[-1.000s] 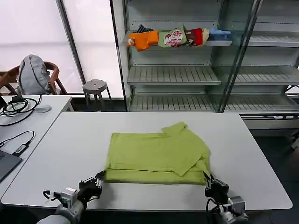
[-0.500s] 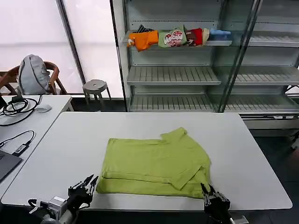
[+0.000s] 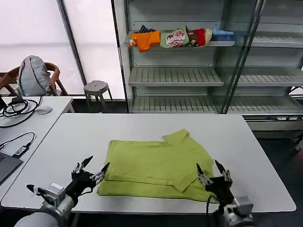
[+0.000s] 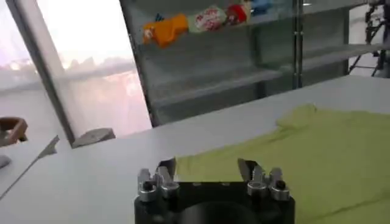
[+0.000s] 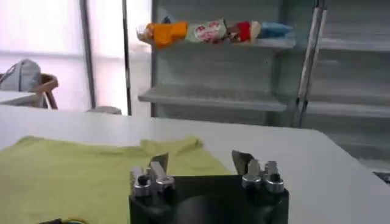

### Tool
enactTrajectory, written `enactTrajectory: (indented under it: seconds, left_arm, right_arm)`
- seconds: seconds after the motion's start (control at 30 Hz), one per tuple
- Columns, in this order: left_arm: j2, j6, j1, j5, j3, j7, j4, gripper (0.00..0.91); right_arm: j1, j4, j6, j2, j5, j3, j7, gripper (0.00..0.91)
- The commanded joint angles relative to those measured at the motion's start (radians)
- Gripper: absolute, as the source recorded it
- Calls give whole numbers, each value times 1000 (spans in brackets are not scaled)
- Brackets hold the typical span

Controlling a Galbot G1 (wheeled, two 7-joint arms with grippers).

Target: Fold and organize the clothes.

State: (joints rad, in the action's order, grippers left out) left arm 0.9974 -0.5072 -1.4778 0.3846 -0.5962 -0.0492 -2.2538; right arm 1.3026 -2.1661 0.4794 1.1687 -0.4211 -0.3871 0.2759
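Green T-shirt (image 3: pixel 158 168) folded on table, between both open pincers

- A grey tabletop (image 3: pixel 71 142) fills the foreground.
- Behind the tabletop stands a glass-fronted metal shelving unit (image 3: pixel 189 75); its upper shelf carries a row of items in orange, green, red and blue.
- Left of the shelving unit, tall bright windows (image 3: pixel 33 33) let in pale daylight.
- A small grey stool (image 3: pixel 96 88) sits below the windows.
- Beside the tabletop, a second desk (image 3: pixel 33 118) holds cables (image 3: pixel 16 106); behind it a wooden chair (image 3: pixel 52 75) carries a grey backpack (image 3: pixel 32 75).
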Motion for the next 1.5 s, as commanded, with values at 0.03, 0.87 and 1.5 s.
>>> enactTrajectory:
  seconds: [0.03,0.87,1.5]
  left_arm:
    - [-48,33,359,69,158,-9,298,907]
    - [25,-66,653,158,303,-54,738,907]
    - [53,-20,682,135,309,-82,803,907]
  right_arm:
    - [-477,347,100,10,-143,92,53,907]
    - [-809,943,88,218,-64,239,-35,907]
    - [-770,934,100,208,-63,262,-41,907]
